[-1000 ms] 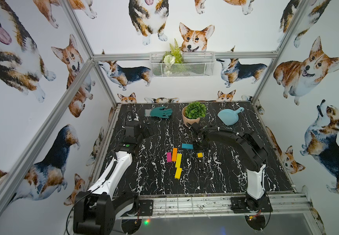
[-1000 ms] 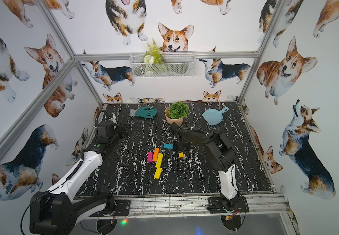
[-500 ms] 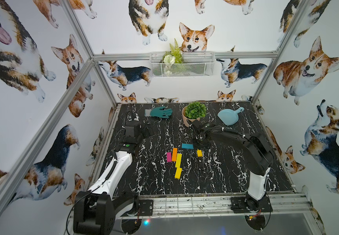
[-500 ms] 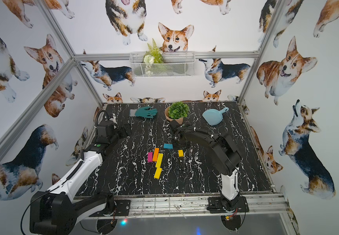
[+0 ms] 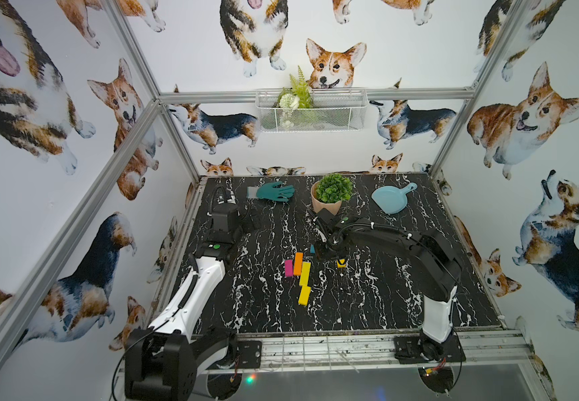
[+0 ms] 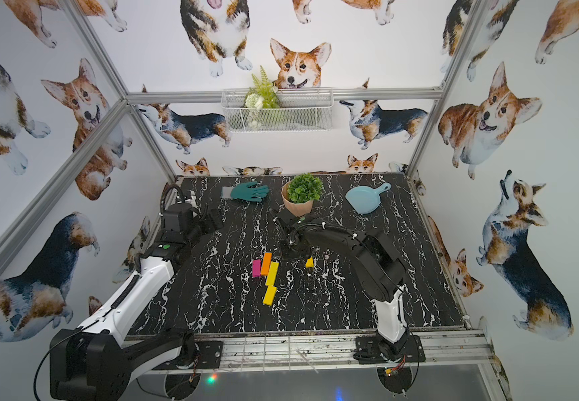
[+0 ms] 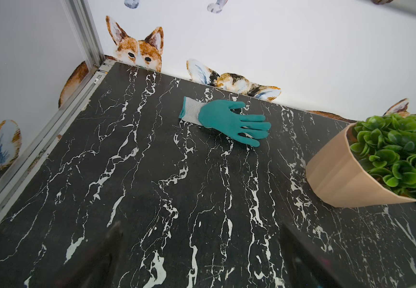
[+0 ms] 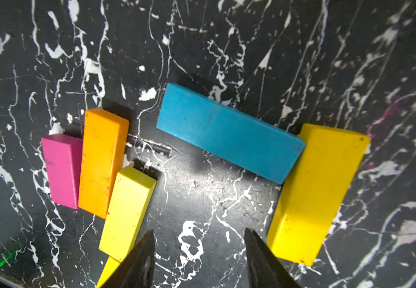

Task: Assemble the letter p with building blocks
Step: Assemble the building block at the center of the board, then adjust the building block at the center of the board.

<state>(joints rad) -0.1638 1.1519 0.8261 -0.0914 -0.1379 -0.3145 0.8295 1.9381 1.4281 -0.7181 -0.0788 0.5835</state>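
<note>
1. My right claw (image 8: 198, 234) hangs low over the bare table (image 8: 202, 199), jaws apart, gripping nothing.
2. On its far side lies the teal block (image 8: 229, 132), its right end touching a yellow block (image 8: 319, 192).
3. To the left, the pink block (image 8: 62, 169), orange block (image 8: 102, 162) and second yellow block (image 8: 127, 212) lie side by side, with the third yellow block (image 5: 304, 295) nearer.
4. My left claw (image 7: 200, 227) is spread wide and empty at the far left, near the glove (image 7: 227, 122).
</note>
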